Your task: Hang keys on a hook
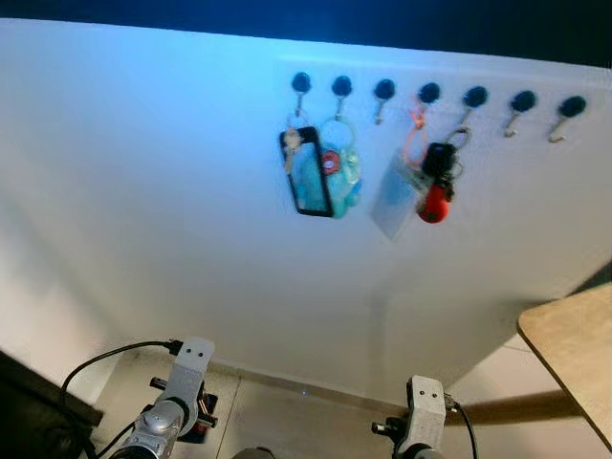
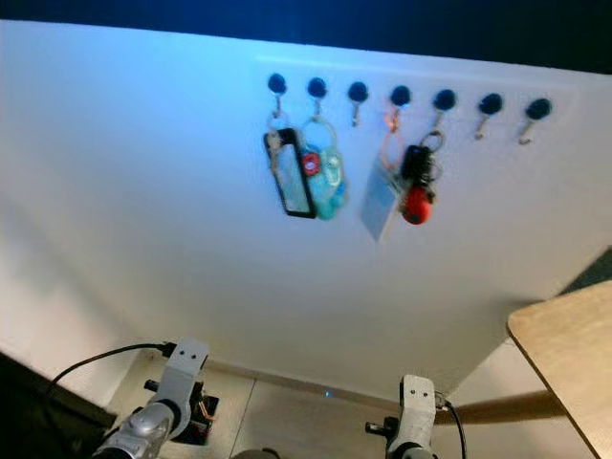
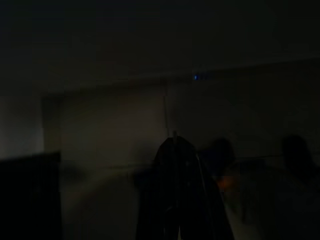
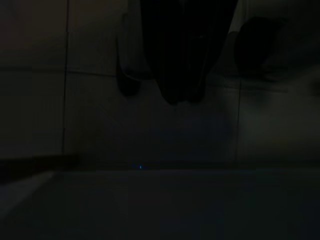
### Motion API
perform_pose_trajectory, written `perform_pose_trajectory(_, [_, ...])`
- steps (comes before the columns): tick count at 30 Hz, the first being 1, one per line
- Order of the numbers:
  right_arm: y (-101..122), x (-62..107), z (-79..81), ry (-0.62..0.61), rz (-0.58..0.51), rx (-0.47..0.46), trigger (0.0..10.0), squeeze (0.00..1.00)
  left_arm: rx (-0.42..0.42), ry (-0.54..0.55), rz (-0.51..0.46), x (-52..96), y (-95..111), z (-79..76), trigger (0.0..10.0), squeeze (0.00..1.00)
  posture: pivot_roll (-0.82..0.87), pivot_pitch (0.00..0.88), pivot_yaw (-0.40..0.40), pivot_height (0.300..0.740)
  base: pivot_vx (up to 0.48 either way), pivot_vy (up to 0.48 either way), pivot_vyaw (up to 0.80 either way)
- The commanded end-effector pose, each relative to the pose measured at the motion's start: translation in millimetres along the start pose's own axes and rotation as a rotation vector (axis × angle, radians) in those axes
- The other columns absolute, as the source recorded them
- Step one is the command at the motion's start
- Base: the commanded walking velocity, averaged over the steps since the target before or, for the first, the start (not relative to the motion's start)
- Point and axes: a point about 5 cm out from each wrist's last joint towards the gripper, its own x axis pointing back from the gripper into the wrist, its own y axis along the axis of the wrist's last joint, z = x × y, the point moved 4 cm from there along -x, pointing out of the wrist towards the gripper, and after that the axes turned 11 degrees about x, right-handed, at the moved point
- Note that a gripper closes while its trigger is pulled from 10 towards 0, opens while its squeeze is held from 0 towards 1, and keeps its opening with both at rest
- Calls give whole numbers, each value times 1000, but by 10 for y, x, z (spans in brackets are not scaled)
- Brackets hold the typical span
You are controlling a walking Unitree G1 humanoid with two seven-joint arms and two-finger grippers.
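On the white wall (image 1: 143, 191), head view: a row of seven dark-knobbed hooks (image 1: 384, 91) along a rail near the top. First hook from the left carries a black-framed tag with a key (image 1: 306, 172); second, a ring with a teal fob (image 1: 341, 164); third bare; fourth, an orange loop with a clear card (image 1: 400, 191); fifth, a black fob with a red ball (image 1: 436, 186); last two bare. All keys seen hang already. A wooden table (image 1: 574, 354) juts in at lower right. Both arms hang low by the floor, left arm (image 1: 177, 402) and right arm (image 1: 421, 416), well below the hooks; the rail lies up and ahead of both, the bare third hook roughly in line with the right one.

Left wrist view: very dark; left gripper (image 3: 176, 200) a black shape, opening and load cannot be told.

Right wrist view: equally dark; right gripper (image 4: 182, 55) over floor tiles, state likewise cannot be told.
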Motion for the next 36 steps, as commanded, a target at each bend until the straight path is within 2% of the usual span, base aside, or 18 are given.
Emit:
perform_pose_trajectory(1, [-79, 27, -1, -6, 14, -23, 10000, 0, -7, -3, 10, 1, -17, -3, 10000, 0, 56, 30, 15, 740, 0, 0, -800])
perform_pose_trajectory(11, [-103, 40, -32, -21, 18, -24, 10000, 0, 51, 18, 5, 3, -31, 9, 10000, 0, 53, 33, 11, 740, 0, 0, -80])
perform_pose_trajectory(29, [-107, 44, -61, -21, 21, -15, 10000, 0, 74, 16, -1, 1, -30, -9, 10000, 0, 49, 17, 0, 740, 0, 0, 0])
perform_pose_trajectory(36, [-106, 46, -76, -24, 20, -11, 10000, 0, 80, 13, -19, -11, 36, -3, 10000, 0, 50, 14, 1, 740, -289, 0, 0])
